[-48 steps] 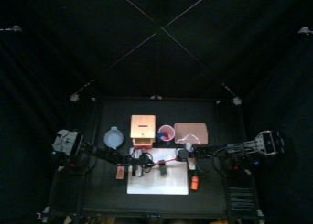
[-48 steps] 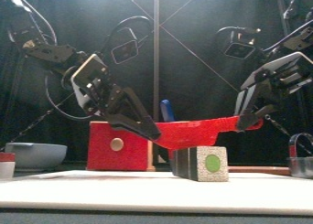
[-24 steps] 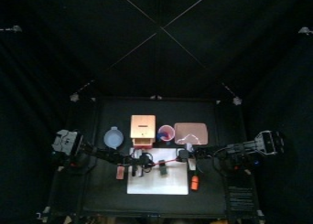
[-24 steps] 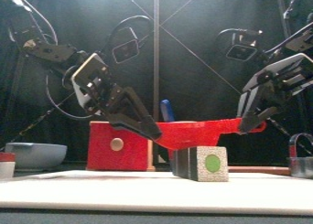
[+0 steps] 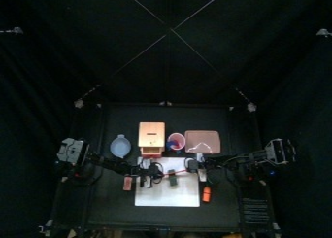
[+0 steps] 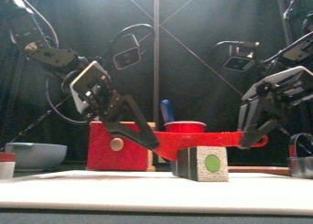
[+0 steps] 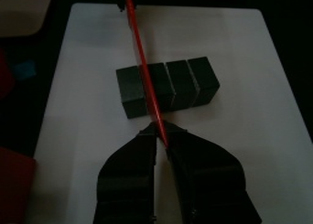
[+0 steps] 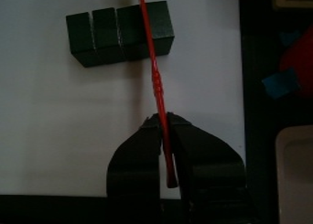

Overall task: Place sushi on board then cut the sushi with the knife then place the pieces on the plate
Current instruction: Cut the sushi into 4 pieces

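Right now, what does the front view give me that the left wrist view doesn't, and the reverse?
Front only: the red knife roughly level, close over the sushi roll; the roll's green-centred end face; the right pincer shut on the knife; the bowl. Left wrist only: the roll's top, its block seams, and the knife crossing it near one end. Both: roll, knife, white board, left pincer shut on the knife.

A booth of black curtains is seen throughout. In the top view the back curtain [image 5: 166, 48] is spread from 10 to 2 o'clock, with side curtains [image 5: 33, 154] at 9 and 3 o'clock. A small black table [image 5: 119, 116] is set toward 6 o'clock. In the front view the curtain folds are lit palest near 12 o'clock.
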